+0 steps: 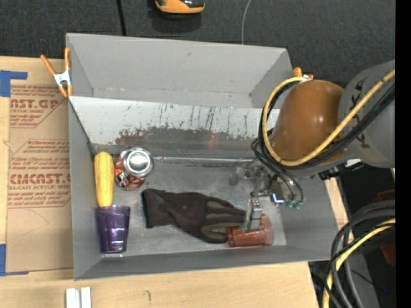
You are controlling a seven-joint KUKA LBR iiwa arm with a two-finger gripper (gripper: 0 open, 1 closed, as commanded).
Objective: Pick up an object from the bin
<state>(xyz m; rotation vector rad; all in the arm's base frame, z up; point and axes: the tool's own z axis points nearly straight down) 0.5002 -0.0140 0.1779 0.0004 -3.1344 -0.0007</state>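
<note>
Grey metal bin [180,82], camera view | pincer [255,218] low at the floor's lower right, opening: cannot tell, nothing seen held | reddish-brown block [252,239] directly below it toward the near wall, long axis left-right, touching dark brown glove [186,212]; judged likely pick | well left: yellow corn-like toy [103,178], purple cup [112,230], drink can [136,162], label unreadable

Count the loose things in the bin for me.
5: yellow corn cob and purple cup at left, can beside the cob, dark glove mid-bin, reddish-brown piece by the gripper. The arm may hide more.
</note>
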